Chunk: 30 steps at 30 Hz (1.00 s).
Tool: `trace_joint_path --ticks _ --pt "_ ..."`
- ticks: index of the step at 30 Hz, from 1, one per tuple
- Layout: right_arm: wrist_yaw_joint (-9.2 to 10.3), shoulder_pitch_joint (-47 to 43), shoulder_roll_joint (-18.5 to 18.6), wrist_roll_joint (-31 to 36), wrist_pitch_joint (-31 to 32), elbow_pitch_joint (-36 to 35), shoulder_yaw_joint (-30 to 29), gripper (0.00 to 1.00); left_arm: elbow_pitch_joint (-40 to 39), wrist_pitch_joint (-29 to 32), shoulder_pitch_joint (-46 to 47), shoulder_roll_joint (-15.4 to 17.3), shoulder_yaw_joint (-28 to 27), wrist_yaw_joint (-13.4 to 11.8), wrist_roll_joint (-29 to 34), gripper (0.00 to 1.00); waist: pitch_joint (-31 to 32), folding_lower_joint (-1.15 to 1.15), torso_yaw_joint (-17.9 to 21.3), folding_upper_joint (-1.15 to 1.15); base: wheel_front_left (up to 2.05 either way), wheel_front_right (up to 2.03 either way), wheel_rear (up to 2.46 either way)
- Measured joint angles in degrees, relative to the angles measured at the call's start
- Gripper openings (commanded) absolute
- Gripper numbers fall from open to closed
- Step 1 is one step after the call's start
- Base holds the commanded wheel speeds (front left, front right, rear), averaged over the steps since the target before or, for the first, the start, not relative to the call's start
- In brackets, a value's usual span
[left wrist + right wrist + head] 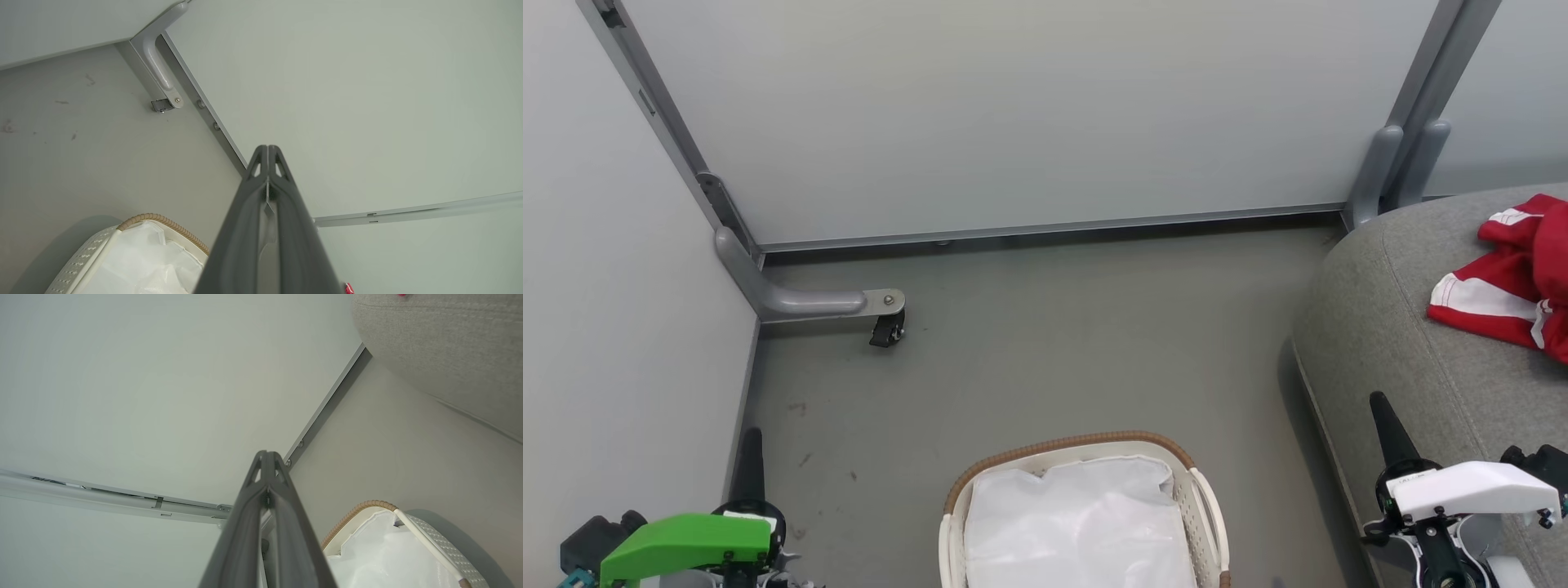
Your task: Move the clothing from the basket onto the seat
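Status: the clothing (pixel 1515 282) is on the seat (pixel 1405 343), at the right edge of the head view, upper-right quarter. It's red fabric with white bands, crumpled and partly cut by the frame edge, so can't tell if it's one garment or two. The basket (pixel 1062 445) sits on the floor (pixel 1054 343) at bottom centre, well apart from the pile and just left of the seat's rounded edge. Inside it only the white liner (pixel 1078 523) shows, no red in the visible part. Its near end is cut off by the bottom of the frame, so can't fully rule out a leftover there. Both wrist views catch the basket's far end too: liner, no red. Left gripper (pixel 751 445) is at lower left, fingers pressed together with nothing between them, over bare floor. Right gripper (pixel 1382 412) is at lower right, likewise closed tight and empty, its tip showing against the seat's front edge. Neither touches the basket or the clothing. My read: transfer looks done or very close. What's left is checking the hidden near end of the basket and confirming the plain red piece is in that pile, otherwise nothing to grab
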<state>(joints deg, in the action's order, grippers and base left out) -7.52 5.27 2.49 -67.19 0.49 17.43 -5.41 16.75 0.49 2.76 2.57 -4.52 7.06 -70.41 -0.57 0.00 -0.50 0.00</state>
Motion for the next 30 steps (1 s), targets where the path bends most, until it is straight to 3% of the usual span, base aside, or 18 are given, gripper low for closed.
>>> trace_joint_path --ticks 30 --pt "0.01 0.31 0.13 -15.56 3.78 -2.07 -0.70 0.00 -1.67 3.77 1.82 0.07 -1.19 0.20 -13.47 0.00 0.23 0.00 0.29 0.00 0.00 0.00 0.00"
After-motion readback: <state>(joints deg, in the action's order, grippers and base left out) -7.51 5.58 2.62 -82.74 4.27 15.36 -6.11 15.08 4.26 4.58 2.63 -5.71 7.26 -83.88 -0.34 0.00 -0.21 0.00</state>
